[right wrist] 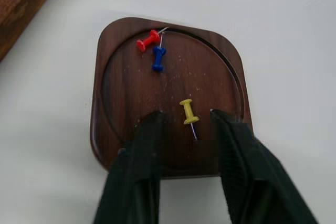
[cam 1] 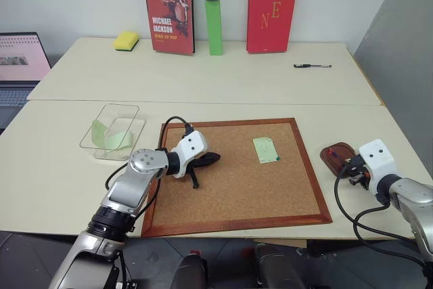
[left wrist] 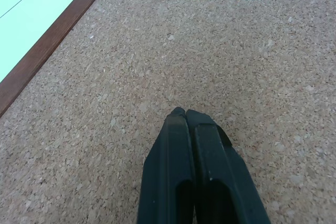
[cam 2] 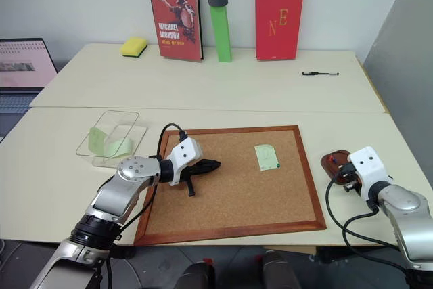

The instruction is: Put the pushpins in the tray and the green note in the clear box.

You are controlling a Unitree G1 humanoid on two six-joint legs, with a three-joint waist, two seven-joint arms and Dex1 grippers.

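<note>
Left eye view: a pale tabletop (cam 1: 223, 86) carries a wood-framed cork board (cam 1: 237, 187) at lower centre. The clear box (cam 1: 114, 129) sits left of the board with pale green paper inside. The left gripper (cam 1: 211, 159) hovers over the board's left half, fingers clenched together on nothing. The right gripper (right wrist: 185, 121), at the frame's right edge, stands released, fingers parted over the tray (right wrist: 126, 93), which holds 3 pushpins: red (right wrist: 147, 41), blue (right wrist: 158, 59), yellow (right wrist: 188, 112). The green note (cam 1: 265, 149) lies on the board's upper right, 1 green-headed pin (cam 1: 277, 160) at its corner.
</note>
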